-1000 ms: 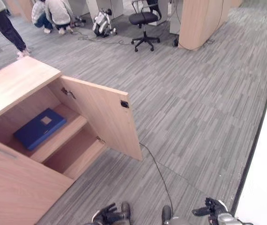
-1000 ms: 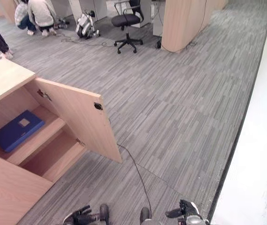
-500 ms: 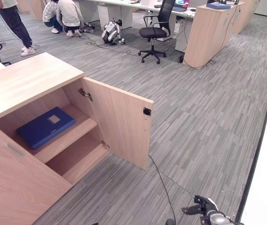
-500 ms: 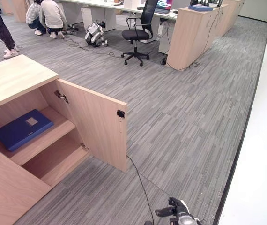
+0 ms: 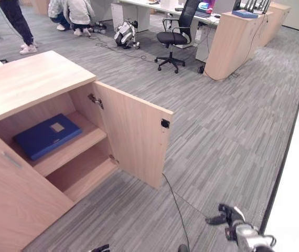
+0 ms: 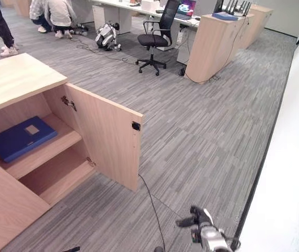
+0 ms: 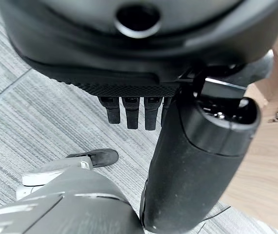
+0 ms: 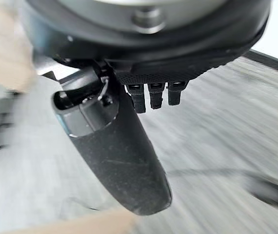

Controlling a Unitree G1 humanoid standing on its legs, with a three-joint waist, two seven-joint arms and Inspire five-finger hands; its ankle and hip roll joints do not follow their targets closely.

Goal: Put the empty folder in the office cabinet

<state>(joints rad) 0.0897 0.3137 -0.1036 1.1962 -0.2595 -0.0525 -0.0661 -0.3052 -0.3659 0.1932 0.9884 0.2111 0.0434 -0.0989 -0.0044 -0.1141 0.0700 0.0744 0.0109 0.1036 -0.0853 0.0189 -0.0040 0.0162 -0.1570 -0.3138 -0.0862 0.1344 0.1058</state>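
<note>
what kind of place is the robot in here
Most likely an open-plan office. A wooden cabinet stands with its door open and a blue folder on the upper shelf; farther off are a black swivel chair and desks on grey carpet.

Right hand [image 5: 228, 215]: dark, slim black fingers, on a silver-grey wrist. In its wrist view, right hand [image 8: 129, 122] shows a black housing with a round metal screw at centre, a stippled rubber-like palm strip, short ribbed finger segments, and a thick matte black thumb. Left hand [image 7: 144, 83]: same black housing with a round socket, textured palm strip, bulky smooth black thumb.
</note>
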